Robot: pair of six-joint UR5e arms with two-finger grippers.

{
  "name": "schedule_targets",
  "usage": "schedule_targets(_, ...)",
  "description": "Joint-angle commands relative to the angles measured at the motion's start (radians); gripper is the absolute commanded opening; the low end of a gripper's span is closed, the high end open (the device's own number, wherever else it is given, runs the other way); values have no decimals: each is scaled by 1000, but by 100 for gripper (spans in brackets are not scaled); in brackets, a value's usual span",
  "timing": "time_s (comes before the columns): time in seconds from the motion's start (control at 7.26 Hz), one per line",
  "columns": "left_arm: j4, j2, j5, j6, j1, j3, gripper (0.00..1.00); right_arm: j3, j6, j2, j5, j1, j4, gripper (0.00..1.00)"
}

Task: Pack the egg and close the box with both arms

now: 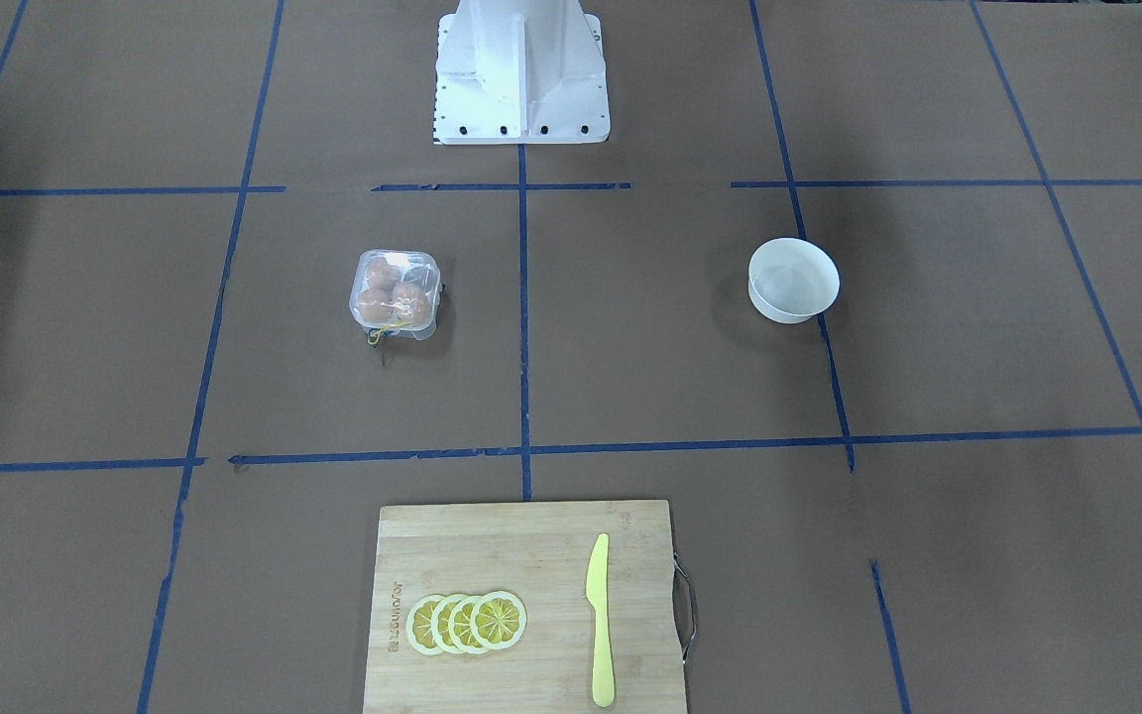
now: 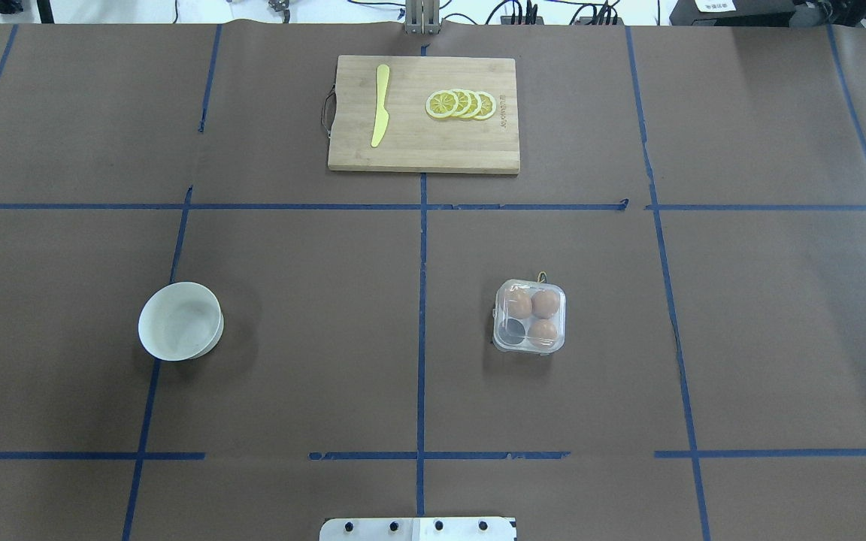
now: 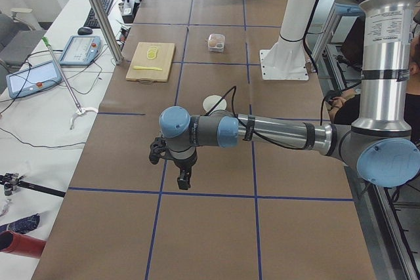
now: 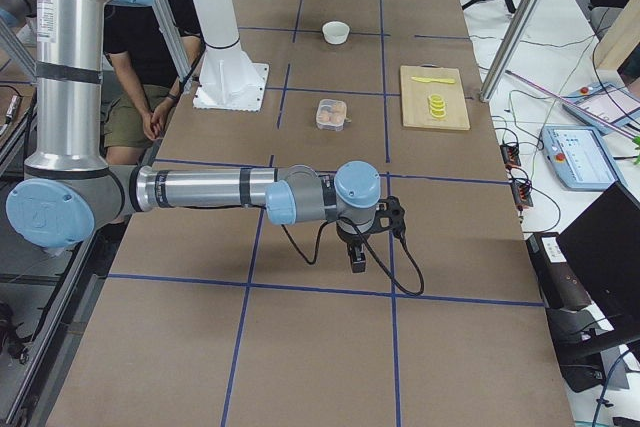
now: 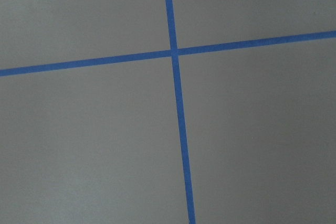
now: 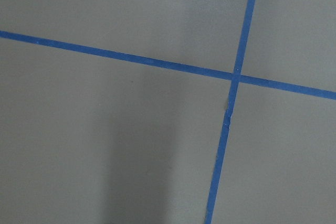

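- Left gripper [image 3: 172,165] and right gripper [image 4: 368,239] hang over opposite desk [image 3: 216,227] ends, probably parked clear; both empty, but whether jaws are open or closed cannot be told
- Egg carton [image 2: 530,316] sits on the robot's right, three eggs [image 2: 519,304] inside, lid seemingly down

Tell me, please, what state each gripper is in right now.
Left gripper: open or closed cannot be told, seen only from the side; holding nothing.
Right gripper: open or closed cannot be told, seen only from the side; holding nothing.

Robotics lab, tape-gridded table [image 2: 290,338], robot arm [image 3: 275,132], teach pendant [image 4: 578,154], aluminium frame post [image 3: 98,11].
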Motion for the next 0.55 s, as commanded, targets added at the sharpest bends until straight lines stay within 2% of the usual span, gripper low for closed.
schedule_targets(0.0, 4, 17, -4, -5, 6, -8, 100, 11, -9, 48, -13, -7, -119, 100)
schedule_targets(0.41, 2, 18, -5, -5, 3, -8, 100, -13, -12, 47, -18, -23, -115, 100)
